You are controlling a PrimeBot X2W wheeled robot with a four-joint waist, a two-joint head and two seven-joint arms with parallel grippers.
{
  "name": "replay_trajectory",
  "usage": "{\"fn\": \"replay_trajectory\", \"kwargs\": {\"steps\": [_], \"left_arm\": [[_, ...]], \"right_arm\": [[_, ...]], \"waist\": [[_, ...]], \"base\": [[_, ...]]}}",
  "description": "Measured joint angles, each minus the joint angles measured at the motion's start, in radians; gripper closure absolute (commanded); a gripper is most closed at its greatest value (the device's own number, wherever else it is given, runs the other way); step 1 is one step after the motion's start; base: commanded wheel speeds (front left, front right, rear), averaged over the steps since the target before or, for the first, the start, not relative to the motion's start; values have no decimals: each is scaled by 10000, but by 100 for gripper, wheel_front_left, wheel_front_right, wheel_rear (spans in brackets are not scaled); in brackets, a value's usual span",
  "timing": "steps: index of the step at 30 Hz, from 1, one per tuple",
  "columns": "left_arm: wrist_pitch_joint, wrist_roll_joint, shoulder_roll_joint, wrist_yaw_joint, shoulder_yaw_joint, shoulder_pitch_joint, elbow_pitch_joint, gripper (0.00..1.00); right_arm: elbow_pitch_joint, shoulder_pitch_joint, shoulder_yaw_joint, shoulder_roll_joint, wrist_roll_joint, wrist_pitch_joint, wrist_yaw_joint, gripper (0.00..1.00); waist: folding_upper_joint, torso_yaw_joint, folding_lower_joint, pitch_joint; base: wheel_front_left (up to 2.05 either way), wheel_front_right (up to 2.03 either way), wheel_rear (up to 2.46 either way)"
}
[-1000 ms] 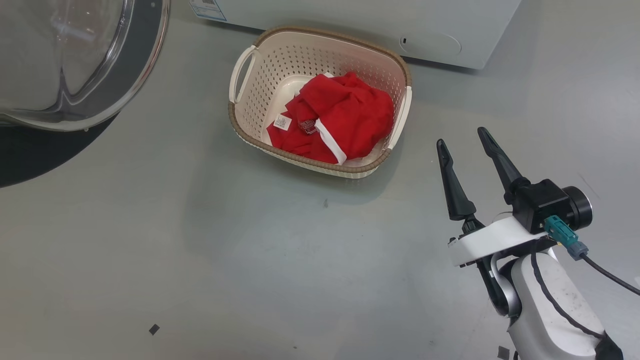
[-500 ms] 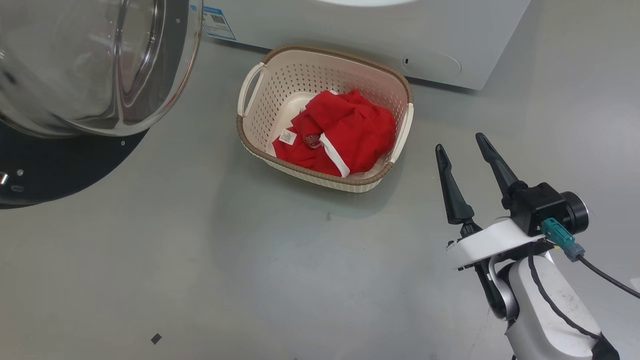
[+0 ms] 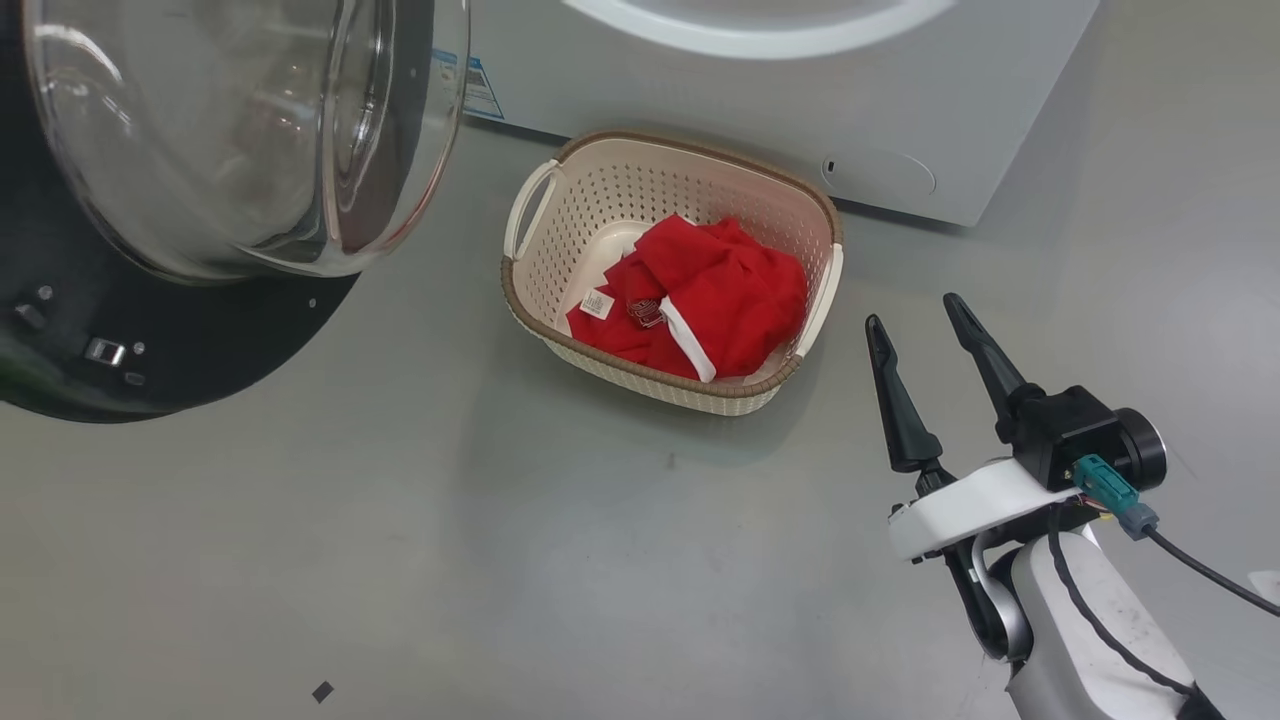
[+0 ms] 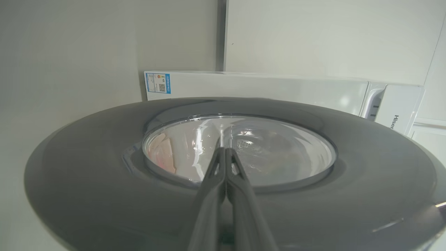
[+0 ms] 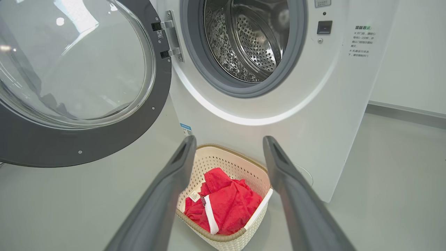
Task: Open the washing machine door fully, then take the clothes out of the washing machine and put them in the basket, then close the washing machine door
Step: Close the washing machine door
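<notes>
We see the big white front-loading washing machine with its large round glossy black washing machine door standing open. In our right wrist view the door hangs on its hinges to the left of the grey-rimmed drum hole.

The bright red clothes with white trim lie bunched inside the small cream perforated plastic basket with the brown woven-look rim. A small white label and a badge face upward. The basket stands on the grey floor just in front of the machine, below the drum hole and near the small round flap.

Our right tool hovers over the floor to the right of the basket, apart from it. Its two long dark fingers are spread wide with nothing between them. From its own wrist camera these fingers frame the basket and the clothes.

Our left tool has its fingers pressed tight together, gripping nothing. It points across the outer face of the door, with the tips over the bulging clear glass window. We cannot tell whether the tips touch the glass.
</notes>
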Motion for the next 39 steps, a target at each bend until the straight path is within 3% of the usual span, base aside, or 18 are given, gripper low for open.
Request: {"fn": "replay_trajectory", "kwargs": {"steps": [12, 28, 39], "left_arm": [[1185, -167, -777, -418, -328, 550, -447, 100], [2242, -731, -2080, -514, -412, 1073, -1473, 100], [2468, -800, -2543, -518, -581, 1613, -2533, 100]], "right_arm": [[56, 114, 46, 84, 79, -4, -2, 0], [56, 285, 48, 123, 167, -12, -4, 0], [56, 347, 21, 163, 180, -13, -75, 0]], "waist": [[0, 214, 0, -403], [0, 263, 0, -638], [0, 227, 0, -798]], "base": [[0, 0, 0], [0, 0, 0], [0, 0, 0]]}}
